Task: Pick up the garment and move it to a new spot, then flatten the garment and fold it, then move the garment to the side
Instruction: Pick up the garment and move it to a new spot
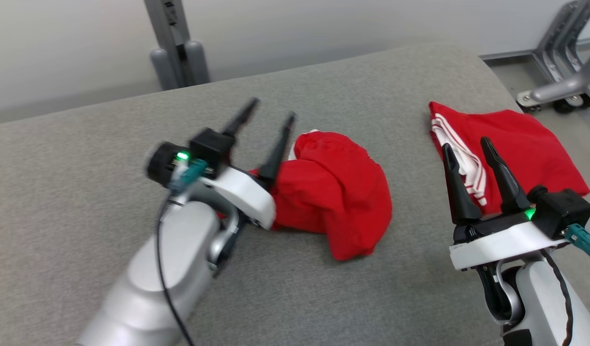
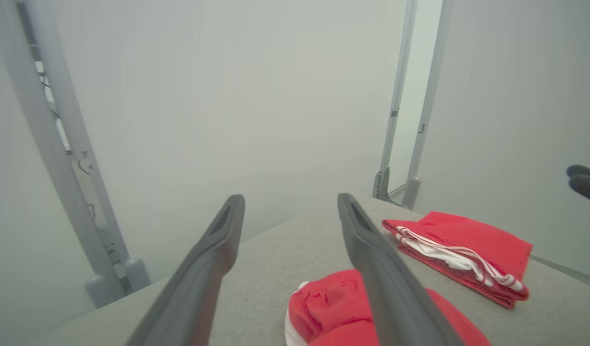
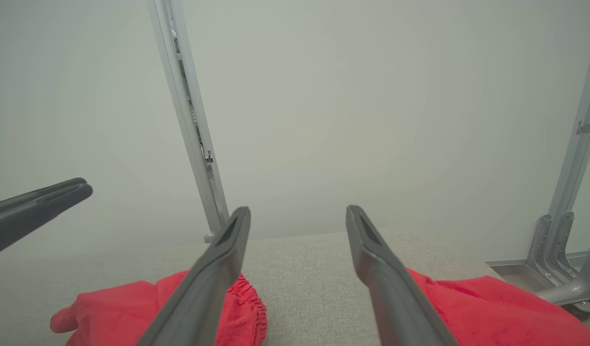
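L gripper (image 1: pixel 272 108) jaws apart; garment (image 1: pixel 333 192) just right of them.

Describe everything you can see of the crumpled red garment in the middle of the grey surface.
The crumpled red garment is soft, matt cloth bunched into a rumpled heap, neither flattened nor folded. A sliver of white shows at its far left edge, and a gathered hem in the right wrist view. It rests on the grey fabric surface, apart from the folded red piece to its right. The open left gripper is over its left edge; contact cannot be judged.
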Robot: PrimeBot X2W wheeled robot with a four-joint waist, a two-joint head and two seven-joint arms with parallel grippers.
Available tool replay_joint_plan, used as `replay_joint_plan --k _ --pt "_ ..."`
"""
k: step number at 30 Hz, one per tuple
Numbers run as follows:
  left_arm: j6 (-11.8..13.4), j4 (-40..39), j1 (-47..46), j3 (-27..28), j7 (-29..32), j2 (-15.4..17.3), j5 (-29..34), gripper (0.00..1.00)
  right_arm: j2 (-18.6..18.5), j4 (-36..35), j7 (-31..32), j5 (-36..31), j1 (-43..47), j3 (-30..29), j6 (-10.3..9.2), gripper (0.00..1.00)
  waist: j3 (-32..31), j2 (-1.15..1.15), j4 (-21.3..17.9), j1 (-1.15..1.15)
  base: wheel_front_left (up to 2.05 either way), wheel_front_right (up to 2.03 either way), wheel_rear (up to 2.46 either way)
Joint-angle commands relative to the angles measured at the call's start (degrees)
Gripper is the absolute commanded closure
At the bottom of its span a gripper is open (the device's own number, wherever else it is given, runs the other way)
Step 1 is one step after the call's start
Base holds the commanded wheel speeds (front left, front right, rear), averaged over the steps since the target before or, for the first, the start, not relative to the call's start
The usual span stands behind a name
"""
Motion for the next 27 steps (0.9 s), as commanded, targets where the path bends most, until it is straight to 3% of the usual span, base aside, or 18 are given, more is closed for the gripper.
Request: replay_joint_plan --k 1,8,11,15,20,27 --pt "0.7 -0.4 0.1 0.9 -0.2 1.3 0.7 0.00 -0.5 0.1 -0.1 -0.1 0.6 -0.3 0.00 0.00 -0.7 0.00 1.1 0.00 0.00 0.00 0.00" --pt "3.5 -8.8 7.6 9.6 -0.2 7.8 6.6 0.00 -1.3 4.5 -0.1 0.7 1.4 -0.9 0.00 0.00 -2.8 0.00 5.0 0.00 0.00 0.00 0.00" --pt "4.4 -12.4 14.4 15.4 -0.2 8.2 6.2 0.00 -2.0 5.7 -0.1 1.5 2.0 -0.5 0.00 0.00 -3.6 0.00 6.3 0.00 0.00 0.00 0.00" --pt "4.6 -15.8 22.4 22.5 -0.2 6.9 7.1 0.00 -2.9 7.6 -0.1 1.8 2.7 -0.6 0.00 0.00 -4.2 0.00 8.2 0.00 0.00 0.00 0.00" --pt "2.9 -18.2 30.9 30.6 -0.2 2.7 8.1 0.00 -3.6 11.0 -0.1 3.1 2.8 -0.5 0.00 0.00 -4.6 0.00 9.8 0.00 0.00 0.00 0.00" --pt "-0.7 -18.0 34.8 34.2 -0.2 -0.8 12.3 0.00 -5.8 14.8 -0.1 4.5 1.7 0.6 0.00 0.00 -5.0 0.00 12.1 0.00 0.00 0.00 0.00"
